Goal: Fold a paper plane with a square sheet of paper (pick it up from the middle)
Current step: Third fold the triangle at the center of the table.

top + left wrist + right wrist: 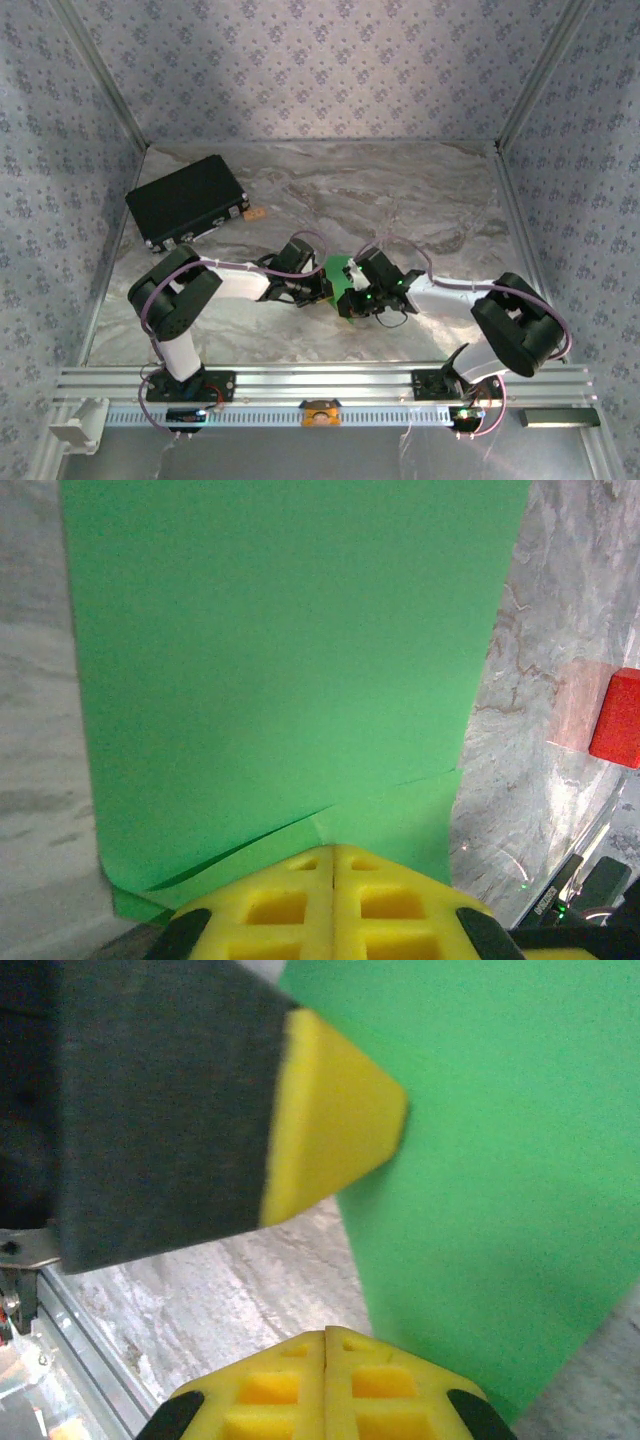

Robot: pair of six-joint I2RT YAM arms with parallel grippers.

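On the counter [400,190], left fingers [275,905] and right fingers [385,1385] both shut, empty, tips at the part-folded square sheet of paper [280,660]: press steadily along the near crease, keeping edges aligned.

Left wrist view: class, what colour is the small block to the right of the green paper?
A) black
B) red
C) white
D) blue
B: the small block at the right edge of the left wrist view, apart from the green paper, is plainly red.
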